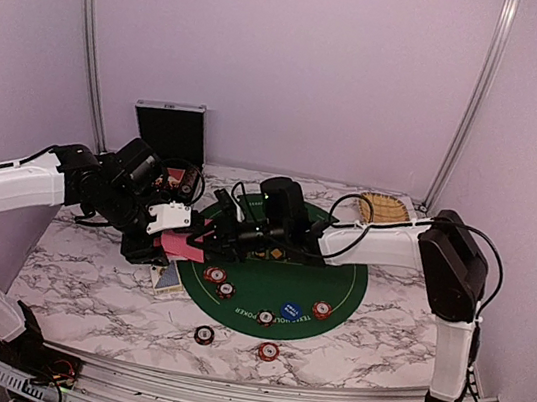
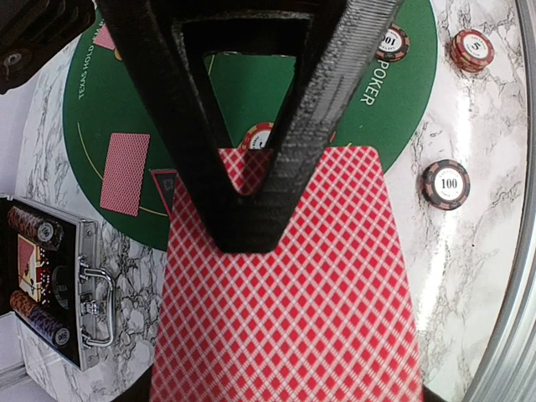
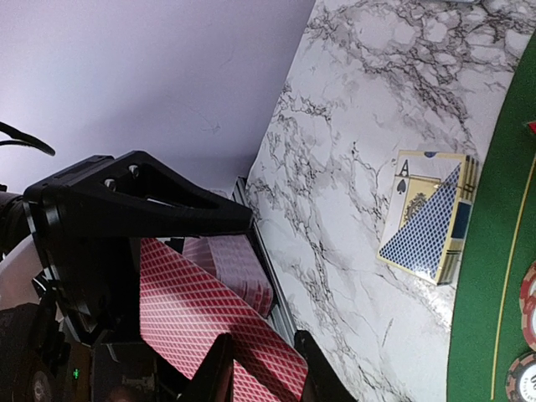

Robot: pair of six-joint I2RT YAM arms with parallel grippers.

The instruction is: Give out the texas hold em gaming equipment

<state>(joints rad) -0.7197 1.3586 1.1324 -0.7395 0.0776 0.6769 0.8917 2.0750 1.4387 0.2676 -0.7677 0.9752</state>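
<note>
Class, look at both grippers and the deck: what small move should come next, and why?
Probably the right gripper should close fully, then pull away: its fingers straddle the edge of the red-backed deck that the left gripper holds clamped.

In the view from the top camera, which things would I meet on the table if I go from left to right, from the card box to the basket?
The card box → the dark chip off the green mat → the blue disc → the red chip beside it → the wicker basket.
</note>
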